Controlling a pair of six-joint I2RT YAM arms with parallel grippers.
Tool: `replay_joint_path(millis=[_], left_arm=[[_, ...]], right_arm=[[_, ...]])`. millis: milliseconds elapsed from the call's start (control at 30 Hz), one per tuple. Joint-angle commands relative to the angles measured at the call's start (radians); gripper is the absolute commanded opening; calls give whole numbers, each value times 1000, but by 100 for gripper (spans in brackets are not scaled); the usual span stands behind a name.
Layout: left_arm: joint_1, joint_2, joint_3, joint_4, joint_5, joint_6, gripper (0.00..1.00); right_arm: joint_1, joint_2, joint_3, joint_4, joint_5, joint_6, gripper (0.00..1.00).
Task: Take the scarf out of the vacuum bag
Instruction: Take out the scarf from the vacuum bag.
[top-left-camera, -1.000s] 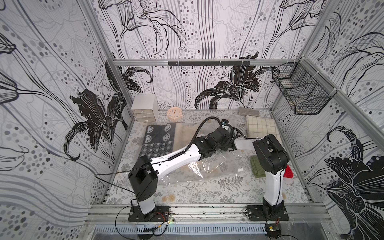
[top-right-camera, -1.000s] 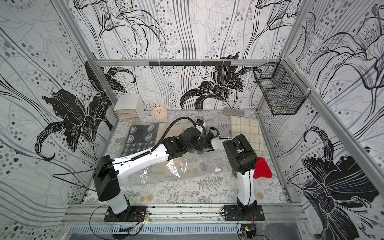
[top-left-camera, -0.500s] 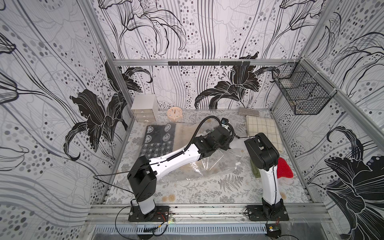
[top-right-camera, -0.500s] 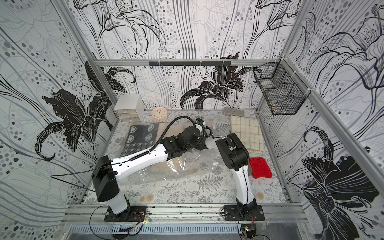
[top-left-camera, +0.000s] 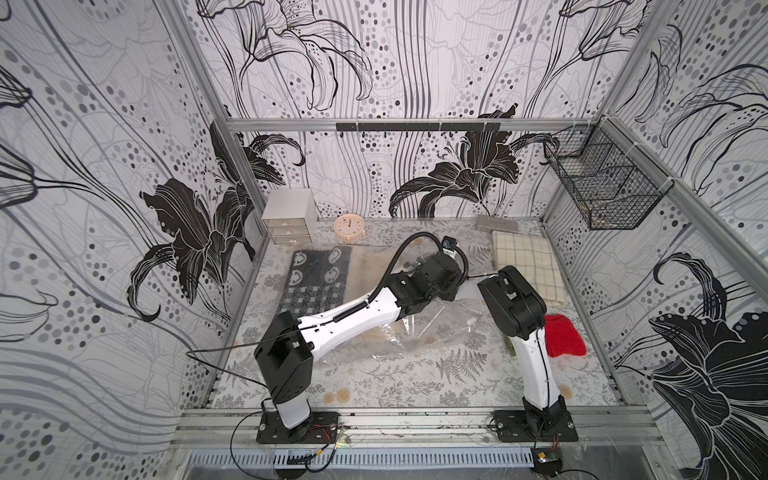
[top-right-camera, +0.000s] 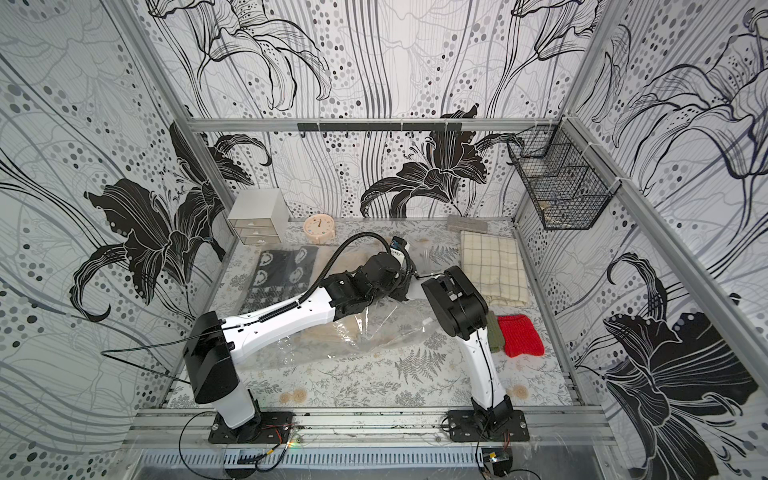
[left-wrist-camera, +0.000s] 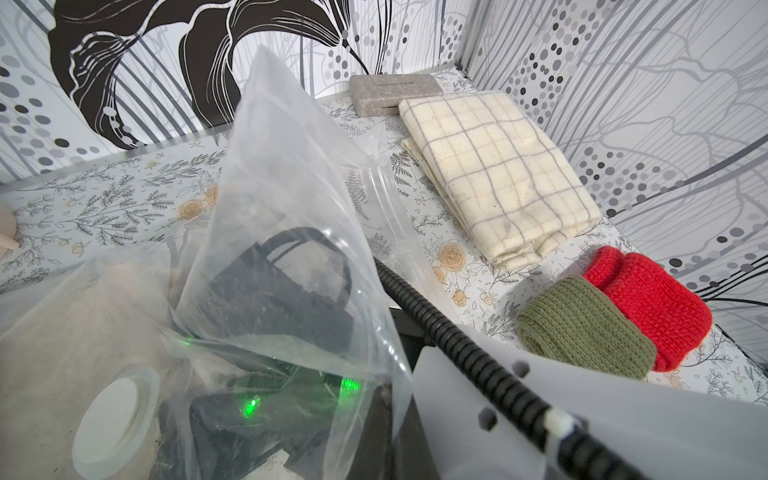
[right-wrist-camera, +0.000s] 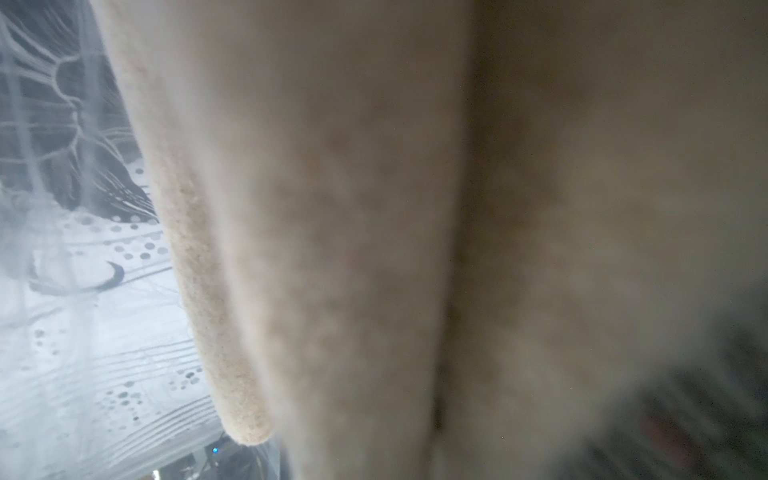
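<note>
1. Robot arms meet over a large clear crinkly plastic vacuum bag (top-left-camera: 432, 328), which lies mid-table on the floral-print tabletop (top-left-camera: 415, 386) in both top views. The white-and-black left arm (top-left-camera: 353, 318) stretches across the bag, and the right arm (top-left-camera: 515, 305) bends down at its far end. Both grippers sit hidden under their wrists. A beige fleecy scarf (top-right-camera: 328, 332) shows through the film, inside the bag.
2. Cloths lie in and beside the bag in both top views: a black-and-white patterned cloth (top-left-camera: 318, 278) inside it on the left arm's side, and a cream checked folded cloth (top-right-camera: 494, 266), a red knitted piece (top-right-camera: 519, 334) and an olive knitted piece (top-right-camera: 494, 336) outside it on the other.
3. Film rises in a tall tent in the left wrist view, with the bag's round white valve disc (left-wrist-camera: 112, 419) low beside it. A black arm part with green lights (left-wrist-camera: 282, 299) shows through the plastic. The left gripper is closed tight but out of sight, so what it pinches cannot be told.
4. Scarf fabric fills the right wrist view, blurred and right against the lens, with film (right-wrist-camera: 83, 332) along 1 edge. The right gripper's jaws are drawn together, but its fingers are hidden, so a hold on the scarf cannot be confirmed.
</note>
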Motion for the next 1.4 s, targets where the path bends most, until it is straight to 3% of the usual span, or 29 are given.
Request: replay_joint_path(millis=[0, 700, 1000, 1367], left_arm=[[-16, -41, 25, 46, 35, -4, 0], [-16, -36, -35, 46, -35, -35, 0], [-72, -34, -61, 23, -191, -51, 0], [-99, -20, -63, 18, -243, -92, 0]], right_arm=[[24, 22, 5, 20, -18, 11, 2], [0, -176, -112, -273, 36, -209, 0], [3, -125, -8, -442, 36, -308, 0], [10, -105, 14, -456, 46, -321, 0]])
